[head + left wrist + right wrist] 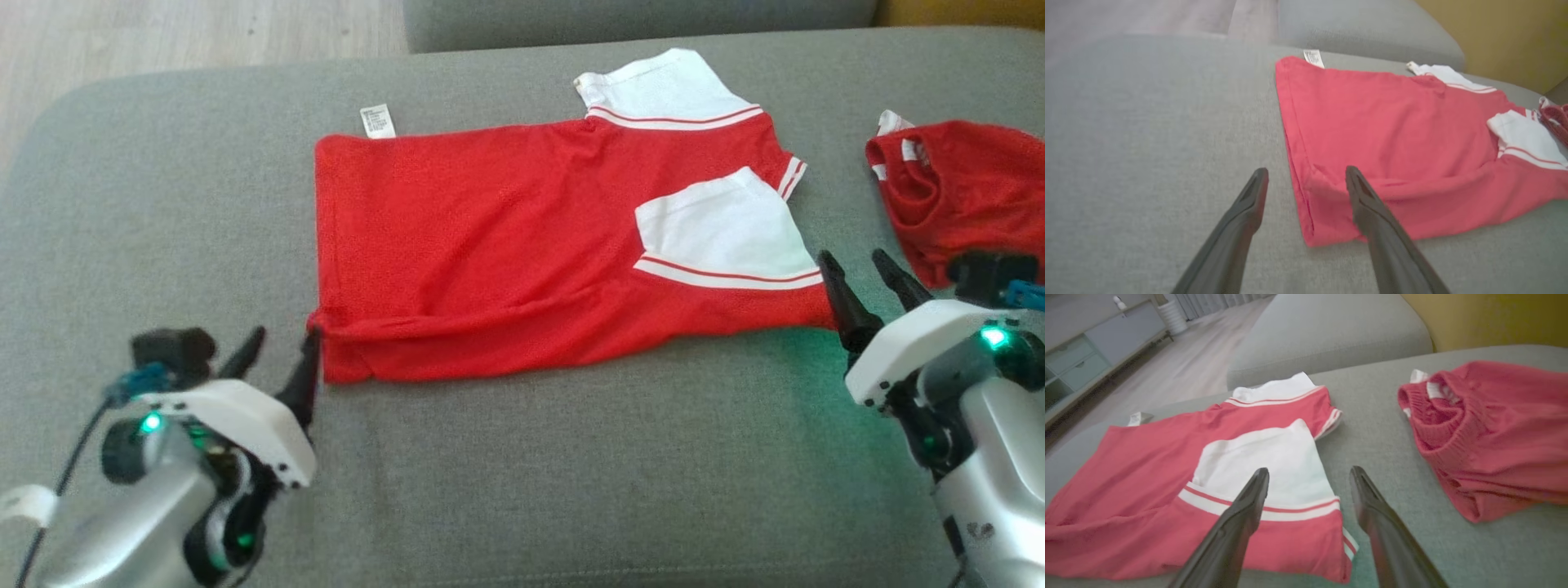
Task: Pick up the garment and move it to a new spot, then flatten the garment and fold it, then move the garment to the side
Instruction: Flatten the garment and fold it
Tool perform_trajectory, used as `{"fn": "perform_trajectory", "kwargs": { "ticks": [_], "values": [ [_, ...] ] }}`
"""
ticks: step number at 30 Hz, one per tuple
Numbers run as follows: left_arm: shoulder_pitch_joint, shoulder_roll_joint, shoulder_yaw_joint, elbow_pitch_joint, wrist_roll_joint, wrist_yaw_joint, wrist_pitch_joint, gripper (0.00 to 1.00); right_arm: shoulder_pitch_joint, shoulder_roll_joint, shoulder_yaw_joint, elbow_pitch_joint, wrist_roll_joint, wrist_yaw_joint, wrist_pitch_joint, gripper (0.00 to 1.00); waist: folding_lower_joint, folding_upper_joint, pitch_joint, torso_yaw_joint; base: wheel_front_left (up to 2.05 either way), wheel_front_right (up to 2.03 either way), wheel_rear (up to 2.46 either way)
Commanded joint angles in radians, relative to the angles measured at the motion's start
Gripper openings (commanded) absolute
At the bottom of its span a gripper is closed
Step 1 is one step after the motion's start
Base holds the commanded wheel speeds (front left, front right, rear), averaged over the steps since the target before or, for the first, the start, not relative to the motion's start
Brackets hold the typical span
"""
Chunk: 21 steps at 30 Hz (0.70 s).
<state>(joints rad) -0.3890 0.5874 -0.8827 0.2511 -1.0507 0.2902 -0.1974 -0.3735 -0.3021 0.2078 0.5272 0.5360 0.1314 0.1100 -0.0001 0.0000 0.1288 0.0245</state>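
Two grippers stand at the near edge of the garment (490, 245) in the head view. The garment, a red shirt with white sleeves (722, 220), lies flat on the grey sofa cushion (571, 490), with its hem to the left and its sleeves to the right. The left gripper (286, 341) is at the near left corner of the hem. Its fingers are spread wide and hold nothing, and we cannot tell if the inner one touches the cloth. The right gripper (852, 261) is just beside the near right corner, with its fingers also wide apart and empty. A second red garment (971, 188) lies crumpled further right, apart from the shirt. In front of the shirt the cushion is bare.

In the left wrist view the hem edge runs away from us, with a white label (1313, 58) at its far corner. One finger is over grey cushion and the other over the wrinkled red corner. Left of the hem there is much open cushion.

In the right wrist view one finger is over the near sleeve and its striped band. The other is over the bare strip between the shirt and the second red garment. Behind the sofa we see a wooden floor (1180, 363).
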Motion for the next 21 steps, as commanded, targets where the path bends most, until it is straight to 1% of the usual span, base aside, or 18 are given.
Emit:
{"fn": "perform_trajectory", "kwargs": {
  "ticks": [1, 7, 12, 18, 21],
  "values": [
    [-0.051, 0.023, 0.040, -0.026, -0.002, 0.008, 0.003, 1.00, -0.023, -0.002, -0.009, -0.024, -0.021, -0.001, 0.020, 1.00, 0.0001, 0.0000, 0.009, 0.000, 0.00, 0.00, 0.00],
    [-0.060, -0.023, -0.002, 0.023, -0.007, 0.006, 0.058, 1.00, -0.038, 0.044, -0.082, 0.020, -0.083, -0.001, 0.118, 1.00, 0.0001, 0.0000, 0.038, 0.010, 0.00, 0.00, 0.00],
    [-0.090, -0.058, -0.015, 0.079, -0.020, -0.011, 0.097, 1.00, -0.038, 0.072, -0.088, 0.043, -0.110, -0.001, 0.213, 1.00, 0.0001, 0.0000, 0.052, 0.017, 0.00, 0.00, 0.00],
    [-0.124, -0.083, -0.024, 0.134, -0.027, -0.043, 0.118, 1.00, -0.040, 0.091, -0.089, 0.040, -0.119, -0.001, 0.250, 1.00, 0.0001, 0.0000, 0.067, 0.013, 0.00, 0.00, 0.00],
    [-0.134, -0.093, -0.041, 0.167, -0.038, -0.059, 0.165, 1.00, -0.042, 0.096, -0.083, 0.046, -0.124, -0.001, 0.274, 1.00, 0.0001, 0.0000, 0.071, 0.010, 0.00, 0.00, 0.00]
  ]
}}
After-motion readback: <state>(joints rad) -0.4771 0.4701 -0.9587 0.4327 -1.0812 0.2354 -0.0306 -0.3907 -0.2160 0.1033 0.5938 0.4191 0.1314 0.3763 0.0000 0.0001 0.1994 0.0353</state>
